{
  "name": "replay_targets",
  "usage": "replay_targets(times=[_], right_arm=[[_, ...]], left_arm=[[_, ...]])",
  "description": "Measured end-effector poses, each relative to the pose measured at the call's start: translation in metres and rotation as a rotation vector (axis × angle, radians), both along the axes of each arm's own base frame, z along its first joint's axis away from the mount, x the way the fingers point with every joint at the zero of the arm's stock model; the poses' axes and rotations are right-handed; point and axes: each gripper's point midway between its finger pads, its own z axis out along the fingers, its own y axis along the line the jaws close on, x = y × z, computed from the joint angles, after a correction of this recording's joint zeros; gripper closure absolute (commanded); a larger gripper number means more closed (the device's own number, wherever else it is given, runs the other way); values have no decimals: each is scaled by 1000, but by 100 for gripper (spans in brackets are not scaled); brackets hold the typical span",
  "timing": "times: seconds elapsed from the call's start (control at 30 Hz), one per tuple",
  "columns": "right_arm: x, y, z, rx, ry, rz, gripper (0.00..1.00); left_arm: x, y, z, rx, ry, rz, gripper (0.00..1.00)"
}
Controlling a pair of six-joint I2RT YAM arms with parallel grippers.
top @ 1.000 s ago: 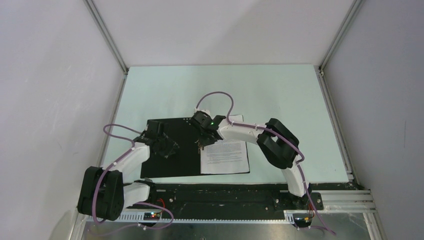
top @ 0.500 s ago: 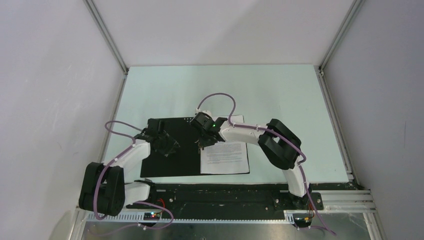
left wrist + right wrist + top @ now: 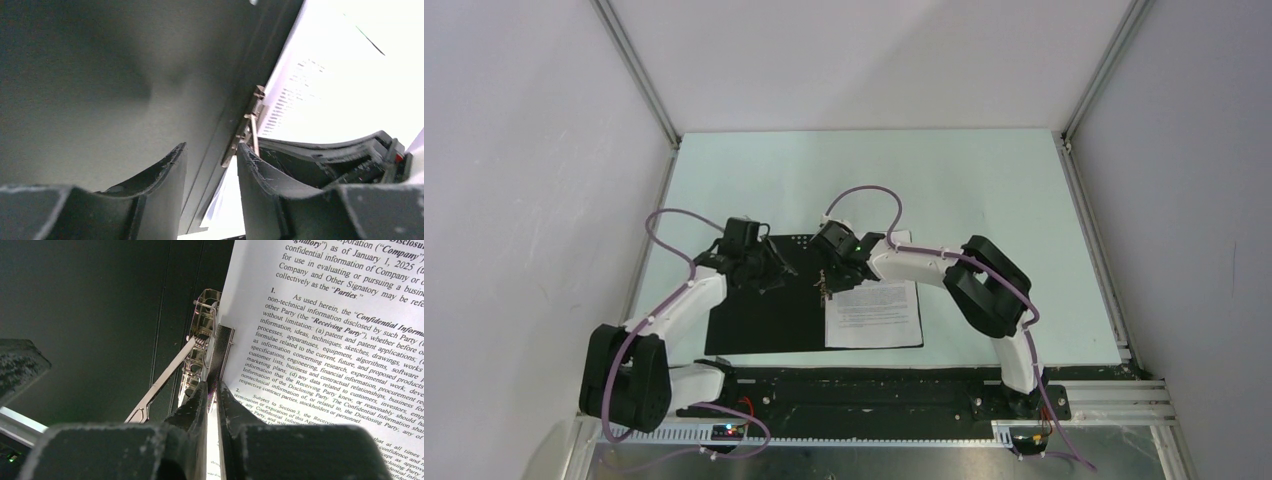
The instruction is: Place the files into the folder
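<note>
**Top view.** The folder lies open and flat on the pale table, its matte black inside facing up. 1 printed sheet rests on the half to the right of the right gripper, which is down at the spine. The left gripper is over the bare black half, near its partner. I cannot make out any blank sheets here.

**Left wrist view.** The 2 dark, curved, scuffed fingers stand apart with nothing between them, so this gripper is released. Ahead and to the right of them, a small metal lever clip sits along the spine. The sheet's left edge lies right against it.

**Right wrist view.** The fingers are clenched almost together on the thin dark clamp bar, which runs along the sheet's left edge. A slim bright steel lever slants away to the left of the fingertips, lifted off its sprung hinge. The paper is smooth and white, with dense black type.

The sheet looks to be already in place, so the step in hand appears to be fastening it under the clip. The next move calls for seating the bar and lever flat without dragging the thin paper sideways. After that, the free left gripper would probably swing the stiff cover shut.
</note>
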Motion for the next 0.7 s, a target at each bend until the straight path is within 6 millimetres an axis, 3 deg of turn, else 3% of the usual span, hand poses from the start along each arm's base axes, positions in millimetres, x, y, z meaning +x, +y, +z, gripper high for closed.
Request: replay_targets(times=[0.13, 0.43, 0.6, 0.7], right_arm=[[0, 0, 0, 13, 10, 1, 95], [8, -2, 2, 41, 22, -4, 95], [12, -3, 2, 48, 19, -8, 95], [14, -4, 2, 52, 20, -10, 95]], left_arm=[[3, -14, 6, 4, -13, -66, 56], [6, -29, -13, 26, 75, -112, 53], [21, -41, -7, 17, 64, -131, 64], [20, -47, -15, 22, 85, -143, 70]])
